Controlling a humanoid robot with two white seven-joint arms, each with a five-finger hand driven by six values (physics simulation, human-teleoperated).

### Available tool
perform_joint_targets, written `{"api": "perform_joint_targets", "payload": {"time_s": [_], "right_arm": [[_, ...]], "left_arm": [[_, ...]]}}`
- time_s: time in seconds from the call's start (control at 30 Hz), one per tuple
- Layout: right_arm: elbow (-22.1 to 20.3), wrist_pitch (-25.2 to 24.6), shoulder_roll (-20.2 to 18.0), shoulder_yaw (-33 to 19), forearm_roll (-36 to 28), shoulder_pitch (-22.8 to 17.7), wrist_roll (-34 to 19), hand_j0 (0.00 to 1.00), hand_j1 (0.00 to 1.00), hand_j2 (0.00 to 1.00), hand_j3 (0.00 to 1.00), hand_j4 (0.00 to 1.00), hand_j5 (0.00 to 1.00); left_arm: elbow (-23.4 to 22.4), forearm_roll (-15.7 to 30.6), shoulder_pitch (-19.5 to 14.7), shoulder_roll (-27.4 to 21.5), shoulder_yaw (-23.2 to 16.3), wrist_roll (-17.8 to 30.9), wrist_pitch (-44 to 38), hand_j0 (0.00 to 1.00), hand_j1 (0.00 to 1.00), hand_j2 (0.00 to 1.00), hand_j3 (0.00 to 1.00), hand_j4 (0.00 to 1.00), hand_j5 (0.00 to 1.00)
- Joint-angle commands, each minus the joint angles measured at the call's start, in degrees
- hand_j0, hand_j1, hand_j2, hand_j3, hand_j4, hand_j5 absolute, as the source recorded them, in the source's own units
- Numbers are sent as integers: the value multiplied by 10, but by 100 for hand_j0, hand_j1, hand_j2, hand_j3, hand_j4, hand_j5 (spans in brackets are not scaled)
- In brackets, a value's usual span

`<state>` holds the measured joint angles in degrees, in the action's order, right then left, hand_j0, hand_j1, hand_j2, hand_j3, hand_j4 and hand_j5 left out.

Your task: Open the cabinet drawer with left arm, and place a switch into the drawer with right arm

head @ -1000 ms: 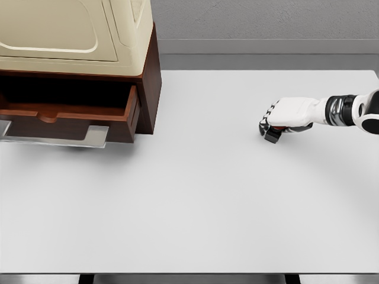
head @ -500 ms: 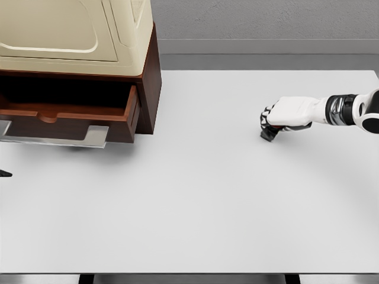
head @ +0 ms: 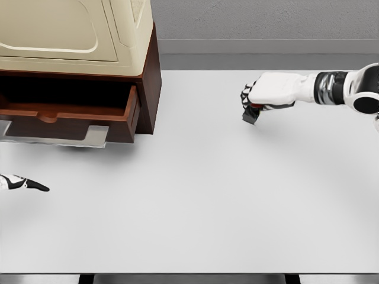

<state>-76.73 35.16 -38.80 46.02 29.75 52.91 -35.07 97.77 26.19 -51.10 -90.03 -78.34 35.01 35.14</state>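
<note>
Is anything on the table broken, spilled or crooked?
Nothing stands out. The dark brown wooden drawer of the cabinet is pulled open and looks straight. The right hand holds a small black switch above the white table, and the left hand shows at the left edge. Nothing looks spilled or damaged.

Bright, even, diffuse light floods the white table (head: 195, 195); no glare anywhere. Soft faint shadow falls just below the right hand (head: 266, 94), and a darker one sits under the open drawer (head: 71, 118). Render slightly soft, edges undistorted.
</note>
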Motion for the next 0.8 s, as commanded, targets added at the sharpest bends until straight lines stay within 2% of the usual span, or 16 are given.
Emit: {"api": "perform_joint_targets", "payload": {"time_s": [0.0,0.13,0.3,0.4,0.53,0.67,0.77], "right_arm": [[-8,-2,14,0,-11,1,1,31,31,31,31,31,31],[-9,-2,42,4,-11,17,1,31,31,31,31,31,31],[-16,-2,56,7,-15,39,1,31,31,31,31,31,31],[-16,-2,69,51,-36,75,1,31,31,31,31,31,31],[-15,-2,117,101,-36,112,1,31,31,31,31,31,31],[-15,-2,137,108,-37,129,1,31,31,31,31,31,31],[-15,-2,139,123,-63,154,1,31,31,31,31,31,31]], "left_arm": [[15,3,0,13,4,0,-1,100,100,100,100,100,100],[24,4,0,22,5,0,-1,100,100,100,100,100,100],[29,5,0,44,5,0,-1,100,100,100,100,100,100],[30,4,0,62,5,0,-1,100,100,100,100,100,100],[30,-10,1,91,4,0,-1,100,100,100,100,100,100],[29,-14,1,107,4,0,-1,100,100,100,100,100,100],[29,-17,1,108,4,0,-1,100,100,100,100,100,100]]}}
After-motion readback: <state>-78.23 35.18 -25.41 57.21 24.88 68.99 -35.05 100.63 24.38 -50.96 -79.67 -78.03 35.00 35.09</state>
